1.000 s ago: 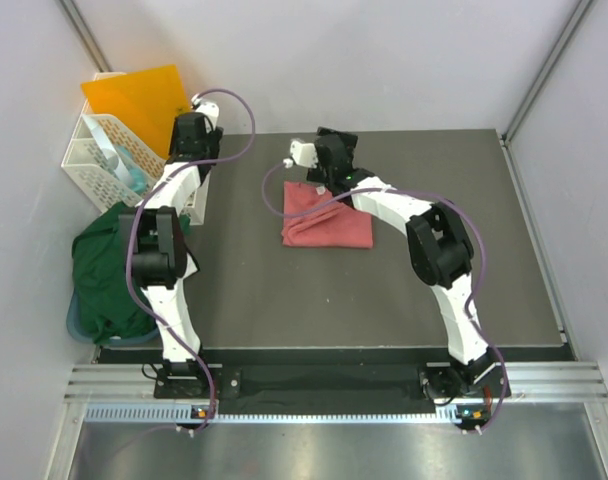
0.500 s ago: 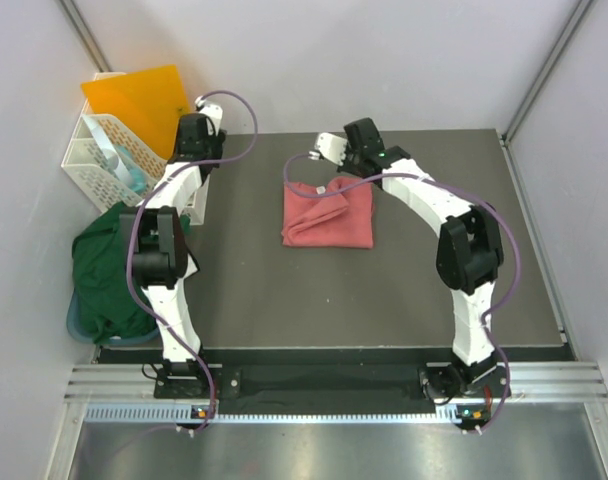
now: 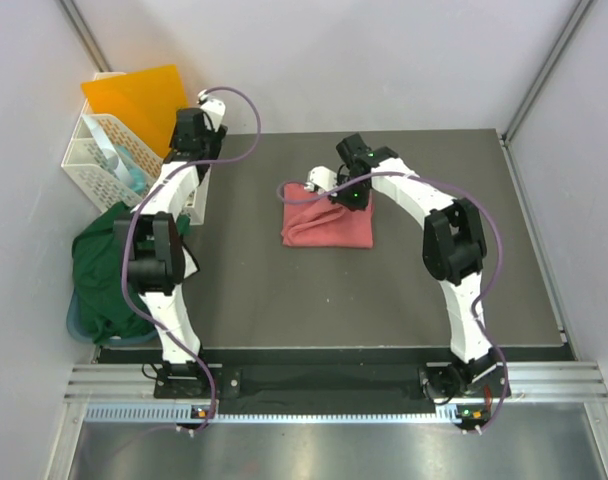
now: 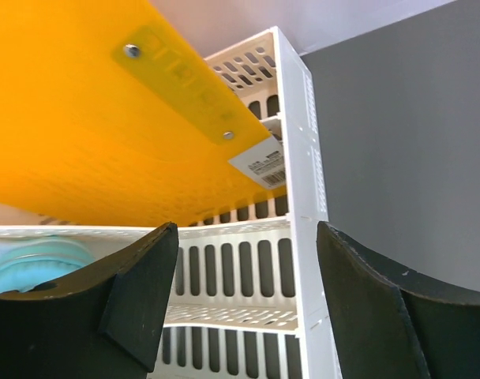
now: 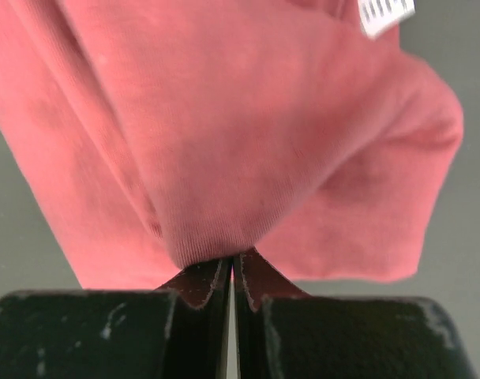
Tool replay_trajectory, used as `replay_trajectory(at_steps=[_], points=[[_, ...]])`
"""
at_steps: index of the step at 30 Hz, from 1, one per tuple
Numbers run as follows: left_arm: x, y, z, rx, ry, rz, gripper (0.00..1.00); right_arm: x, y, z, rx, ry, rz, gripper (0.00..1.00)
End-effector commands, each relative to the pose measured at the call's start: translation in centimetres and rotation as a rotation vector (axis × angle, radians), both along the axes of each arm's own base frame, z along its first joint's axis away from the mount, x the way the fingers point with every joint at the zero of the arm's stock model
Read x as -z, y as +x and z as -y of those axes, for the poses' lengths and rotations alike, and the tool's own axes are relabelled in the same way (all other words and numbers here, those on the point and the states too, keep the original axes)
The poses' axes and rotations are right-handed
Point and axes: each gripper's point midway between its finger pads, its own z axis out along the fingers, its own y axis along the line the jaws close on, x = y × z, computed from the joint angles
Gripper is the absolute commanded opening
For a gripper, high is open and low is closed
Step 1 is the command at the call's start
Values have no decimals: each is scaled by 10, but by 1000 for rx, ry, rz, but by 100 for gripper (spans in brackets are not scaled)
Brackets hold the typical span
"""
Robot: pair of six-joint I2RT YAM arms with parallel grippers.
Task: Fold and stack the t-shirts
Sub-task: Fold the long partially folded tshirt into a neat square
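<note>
The salmon-pink t-shirt (image 3: 327,224) lies folded in a rough rectangle at the middle of the dark table; its white neck label (image 5: 386,12) shows in the right wrist view. My right gripper (image 3: 346,190) (image 5: 234,264) is over the right part of the shirt, shut on a raised fold of the pink cloth (image 5: 224,158). The dark green t-shirt (image 3: 104,270) is heaped off the table's left edge. My left gripper (image 3: 192,130) (image 4: 248,237) hangs open and empty at the back left, facing the white basket (image 4: 295,205).
The white plastic basket (image 3: 99,160) stands at the back left with an orange folder (image 3: 139,100) (image 4: 82,118) leaning in it. A bluish rim (image 3: 72,322) shows under the green heap. Grey walls close in on three sides.
My right gripper swung from the table's back edge down onto the right part of the pink shirt and went from open to shut on a fold. The left arm barely moved.
</note>
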Motion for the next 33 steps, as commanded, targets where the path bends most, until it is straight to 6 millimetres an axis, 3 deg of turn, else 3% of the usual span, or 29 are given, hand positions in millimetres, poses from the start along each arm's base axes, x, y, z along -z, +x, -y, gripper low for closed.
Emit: replay_trajectory(at_steps=[1, 7, 8, 14, 15, 16, 18, 19, 24, 26, 31, 33], points=[[-51, -7, -3, -1, 43, 116, 76, -15, -1, -38, -96, 78, 26, 0], [-43, -12, -1, -4, 36, 97, 76, -31, 24, -69, -126, 91, 207, 0], [-42, -13, -1, -4, 36, 94, 76, -41, 38, -74, -110, 100, 283, 0], [-36, -15, 3, -8, 21, 83, 76, -78, 75, -94, -67, 179, 511, 0], [-37, -15, 5, -5, 18, 83, 76, -73, 78, -94, -57, 176, 532, 0], [-36, -16, 5, -5, 17, 81, 76, -84, 87, -102, -53, 218, 597, 0], [-34, -17, 8, -1, 16, 75, 75, -78, 99, -92, 7, 194, 673, 0], [-34, -17, 9, -1, 16, 75, 75, -92, 112, -96, 36, 238, 765, 0], [-31, -20, 12, 13, 27, 62, 75, -100, 137, -85, 149, 222, 908, 0], [-31, -20, 14, 24, 31, 62, 75, -104, 140, -78, 215, 218, 911, 0], [-38, -23, 18, 37, 35, 77, 75, -151, 141, -33, 437, 174, 990, 0], [-41, -25, 21, 57, 27, 85, 75, -147, 135, -20, 457, 158, 952, 0]])
